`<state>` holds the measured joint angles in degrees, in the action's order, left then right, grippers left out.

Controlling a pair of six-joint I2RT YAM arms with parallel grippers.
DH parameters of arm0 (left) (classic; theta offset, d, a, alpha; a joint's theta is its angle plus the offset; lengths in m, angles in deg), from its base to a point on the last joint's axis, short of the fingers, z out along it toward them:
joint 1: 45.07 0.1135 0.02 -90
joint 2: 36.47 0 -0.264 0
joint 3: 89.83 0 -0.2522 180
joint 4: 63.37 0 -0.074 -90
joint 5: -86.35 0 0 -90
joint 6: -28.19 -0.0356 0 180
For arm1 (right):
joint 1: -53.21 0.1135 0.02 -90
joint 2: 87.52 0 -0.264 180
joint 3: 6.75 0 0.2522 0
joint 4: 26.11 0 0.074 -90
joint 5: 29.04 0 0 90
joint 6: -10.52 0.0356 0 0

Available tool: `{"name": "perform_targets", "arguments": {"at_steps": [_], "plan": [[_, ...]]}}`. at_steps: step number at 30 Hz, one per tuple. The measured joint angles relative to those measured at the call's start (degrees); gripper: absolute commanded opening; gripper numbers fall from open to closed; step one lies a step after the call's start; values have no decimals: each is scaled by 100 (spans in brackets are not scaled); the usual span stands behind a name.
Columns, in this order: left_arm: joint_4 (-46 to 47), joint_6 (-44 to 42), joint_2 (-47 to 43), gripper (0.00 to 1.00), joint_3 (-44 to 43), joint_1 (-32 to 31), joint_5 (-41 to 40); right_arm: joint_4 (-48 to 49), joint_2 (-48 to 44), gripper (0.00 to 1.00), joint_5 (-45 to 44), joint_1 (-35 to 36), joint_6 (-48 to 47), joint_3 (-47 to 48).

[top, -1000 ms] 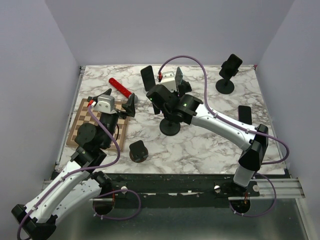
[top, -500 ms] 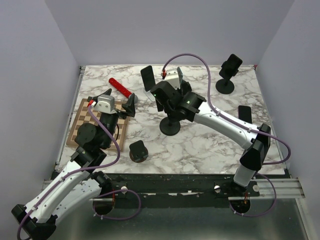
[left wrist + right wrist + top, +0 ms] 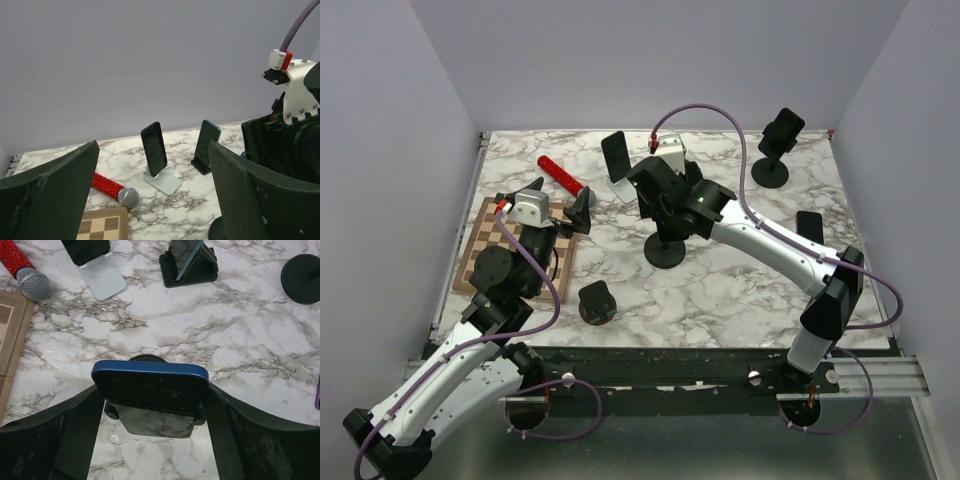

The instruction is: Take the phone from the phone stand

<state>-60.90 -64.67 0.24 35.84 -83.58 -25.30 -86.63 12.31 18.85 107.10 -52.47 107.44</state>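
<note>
A blue-edged phone [image 3: 150, 385] stands upright in a black stand with a round base [image 3: 667, 252]. The stand's side clamps still hug the phone's lower part. My right gripper [image 3: 154, 392] comes down over the phone, one finger pressed on each side edge, shut on it. In the top view the right wrist [image 3: 670, 195] hides the phone. My left gripper [image 3: 155, 200] is open and empty, hovering over the chessboard [image 3: 480, 240] at the left.
A black phone [image 3: 154, 148] leans on a silver stand [image 3: 165, 182] at the back. A teal phone on a black wedge stand [image 3: 186, 257] is next to it. A red microphone [image 3: 560, 175], another phone stand [image 3: 780, 135], a small black stand [image 3: 597, 300] and a flat phone [image 3: 809, 227] lie around.
My right wrist has shifted a little toward the back and right over the stand, and the stand's base has slid slightly right with it. The left arm has not moved.
</note>
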Motion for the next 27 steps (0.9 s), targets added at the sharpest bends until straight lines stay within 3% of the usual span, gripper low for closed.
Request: {"name": "perform_targets", "arguments": {"at_steps": [5, 13, 18, 25, 27], "plan": [[0, 35, 11, 99, 0, 0, 0, -345, 216, 92, -44, 11, 269, 313], [-4, 79, 31, 99, 0, 0, 4, -1132, 636, 92, -422, 44, 914, 925], [-7, 90, 33, 99, 0, 0, 7, -1279, 649, 83, -485, 55, 1137, 949], [-7, 98, 33, 99, 0, 0, 7, -1360, 754, 82, -568, 81, 1222, 1075], [-7, 101, 33, 99, 0, 0, 7, -1375, 774, 77, -599, 81, 1224, 1093]]}}
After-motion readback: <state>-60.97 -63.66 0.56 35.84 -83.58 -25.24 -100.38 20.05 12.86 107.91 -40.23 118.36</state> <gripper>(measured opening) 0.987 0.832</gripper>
